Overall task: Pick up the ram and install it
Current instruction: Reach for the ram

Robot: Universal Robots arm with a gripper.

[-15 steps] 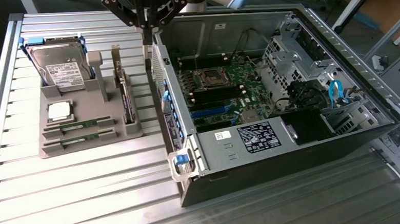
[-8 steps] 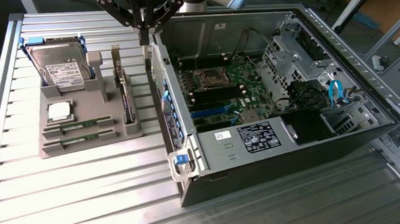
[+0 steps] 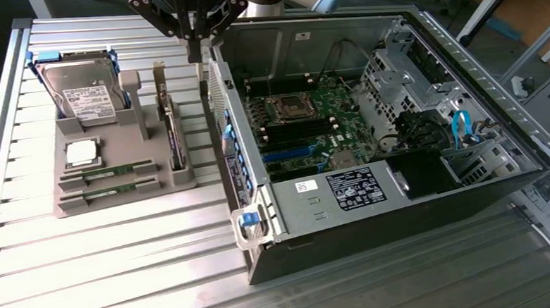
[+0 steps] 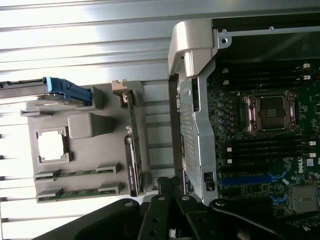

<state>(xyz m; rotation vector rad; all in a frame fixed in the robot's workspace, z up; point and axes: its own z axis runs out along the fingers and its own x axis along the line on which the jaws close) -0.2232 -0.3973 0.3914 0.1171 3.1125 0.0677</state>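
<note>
Gripper [image 3: 194, 54], black and linked, hangs pointing straight down with its jaws drawn together on nothing, over the gap between the grey moulded holder [image 3: 139, 153] and the side wall of the open black computer case [image 3: 373, 226]. Open room lies over the slatted metal table [image 3: 120, 261] toward the exterior view's left. The ram, a long narrow green circuit-board stick [image 3: 106, 171], stands on its long edge in a holder slot, well apart from the gripper, with a second like stick [image 3: 107, 194] just beside it. A wide upright card [image 3: 172, 127] stands between these sticks and the case. A blue-railed hard drive [image 3: 79, 94] and a square silver processor chip [image 3: 82, 151] also sit in the holder.
</note>
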